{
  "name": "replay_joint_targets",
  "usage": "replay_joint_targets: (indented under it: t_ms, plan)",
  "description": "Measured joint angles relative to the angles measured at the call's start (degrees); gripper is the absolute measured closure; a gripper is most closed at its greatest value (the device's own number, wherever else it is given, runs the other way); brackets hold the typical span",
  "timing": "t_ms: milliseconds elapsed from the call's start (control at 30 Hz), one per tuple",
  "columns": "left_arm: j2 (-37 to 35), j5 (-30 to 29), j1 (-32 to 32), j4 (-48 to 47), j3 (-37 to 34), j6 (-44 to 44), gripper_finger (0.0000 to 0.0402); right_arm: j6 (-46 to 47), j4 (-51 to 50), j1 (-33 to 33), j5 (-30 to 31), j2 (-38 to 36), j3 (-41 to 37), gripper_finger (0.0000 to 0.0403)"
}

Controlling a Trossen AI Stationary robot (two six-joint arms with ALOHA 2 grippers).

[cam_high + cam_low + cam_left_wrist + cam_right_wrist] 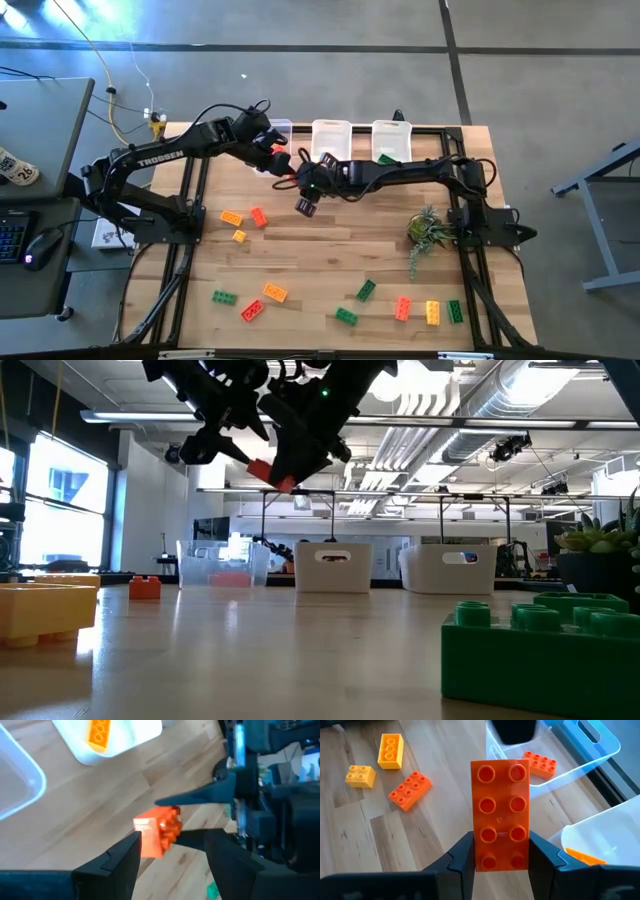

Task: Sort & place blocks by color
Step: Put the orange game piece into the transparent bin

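Note:
A red brick [499,812] hangs in the air in front of the left clear bin [570,750], with my right gripper [501,840] shut on it. In the high view the brick [279,160] lies between my right gripper [300,178] and my left gripper [268,148]. My left gripper [171,836] is open, and its fingers stand at either side of the brick's [157,832] far end. I cannot tell whether they touch it. The left bin holds a red brick [540,762], and the middle bin an orange one [100,732]. My right gripper pinches the brick's two long sides [500,857] between its two fingers, near the end toward the wrist. The fingers slant down from the table's right and lie across the brick. The brick is lifted clear of the table and sticks out beyond the fingers, studs toward the wrist camera.
Three bins stand along the far edge: left [280,128], middle [331,140], right [391,140]. Loose bricks lie at mid-left [259,217] and along the near edge [346,317]. A green plant sprig [428,230] sits at the right.

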Motion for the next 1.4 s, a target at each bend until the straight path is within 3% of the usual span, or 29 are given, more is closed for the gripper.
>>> replay_joint_targets:
  t_ms: [933,1400]
  plan:
    - [0.19,-3.34,0.02,1.35,0.00,1.05,0.0199,-1.03,1.05,-0.92,2.87,-0.02,4.59,0.0291]
    - [1.99,-2.76,-0.14,4.78,0.02,2.73,0.0290,0.08,0.71,-1.39,3.20,0.08,4.57,0.0291]
